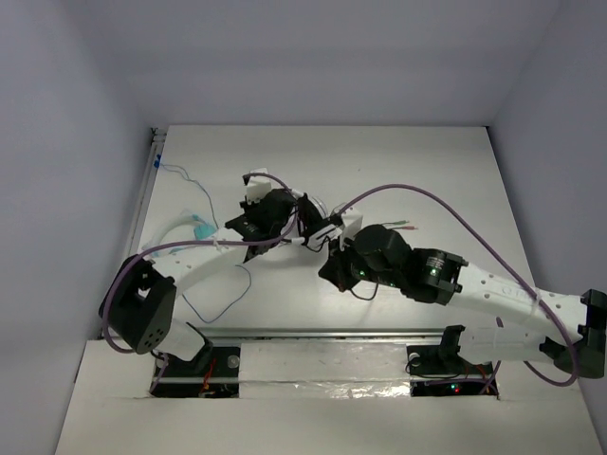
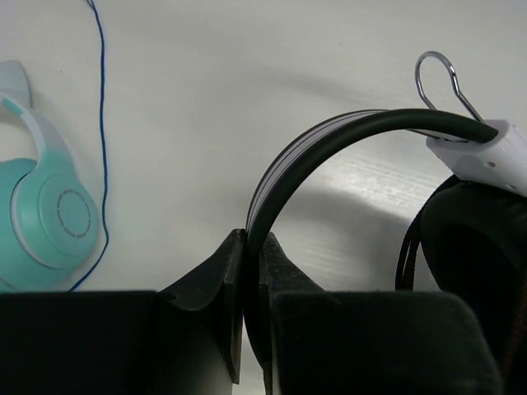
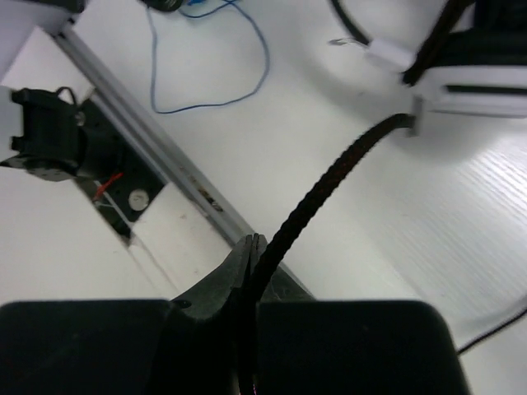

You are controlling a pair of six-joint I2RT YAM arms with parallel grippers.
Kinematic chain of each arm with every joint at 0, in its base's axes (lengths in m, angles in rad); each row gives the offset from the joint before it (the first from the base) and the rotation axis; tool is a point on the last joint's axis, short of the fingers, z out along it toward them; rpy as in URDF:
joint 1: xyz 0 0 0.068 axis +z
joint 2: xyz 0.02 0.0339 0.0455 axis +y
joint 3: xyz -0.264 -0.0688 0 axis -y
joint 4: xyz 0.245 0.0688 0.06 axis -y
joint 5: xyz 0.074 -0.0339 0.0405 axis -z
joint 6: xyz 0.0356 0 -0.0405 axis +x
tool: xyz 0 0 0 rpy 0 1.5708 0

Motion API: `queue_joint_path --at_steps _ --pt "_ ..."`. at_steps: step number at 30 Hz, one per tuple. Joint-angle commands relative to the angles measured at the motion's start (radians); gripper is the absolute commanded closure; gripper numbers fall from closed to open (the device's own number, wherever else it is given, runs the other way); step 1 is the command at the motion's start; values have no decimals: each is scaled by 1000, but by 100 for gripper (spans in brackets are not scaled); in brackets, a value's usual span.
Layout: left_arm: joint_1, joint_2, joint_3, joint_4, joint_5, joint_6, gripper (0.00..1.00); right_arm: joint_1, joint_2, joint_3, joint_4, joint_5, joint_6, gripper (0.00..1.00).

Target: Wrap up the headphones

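Note:
The headphones (image 1: 281,207) lie mid-table, black earcups with white parts. My left gripper (image 1: 256,227) is shut on the curved headband (image 2: 329,136); the left wrist view shows the band pinched between both fingers (image 2: 216,280), with a white yoke (image 2: 486,156) and a black earcup (image 2: 478,271) on the right. My right gripper (image 1: 332,254) is just right of the headphones and is shut on their braided black cable (image 3: 329,177), which runs in a slack curve from the jaws up to the headphones (image 3: 469,66).
A small teal headset (image 2: 49,214) with a thin blue cord (image 2: 103,107) lies left of the headphones (image 1: 202,227). The cord loops near the front rail (image 3: 156,144). A purple robot cable (image 1: 446,204) arcs over the right side.

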Motion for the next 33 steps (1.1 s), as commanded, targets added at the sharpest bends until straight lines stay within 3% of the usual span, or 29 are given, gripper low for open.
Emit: queue_joint_path --at_steps 1,10,15,18,23,28,33 --pt "-46 -13 3 15 -92 -17 100 6 -25 75 -129 133 -69 100" --pt "-106 64 46 11 9 15 100 6 -22 180 -153 174 -108 100" --pt "-143 38 48 20 86 87 100 -49 -13 160 -118 303 -116 100" --pt "-152 -8 32 -9 201 110 100 -113 29 178 -84 390 -131 100" --pt "-152 -84 81 -141 318 208 100 -269 84 193 26 354 -184 100" --pt "-152 -109 130 -233 477 340 100 -332 142 238 60 315 -232 100" --pt "-140 -172 134 -222 598 368 100 -413 197 246 104 297 -212 100"
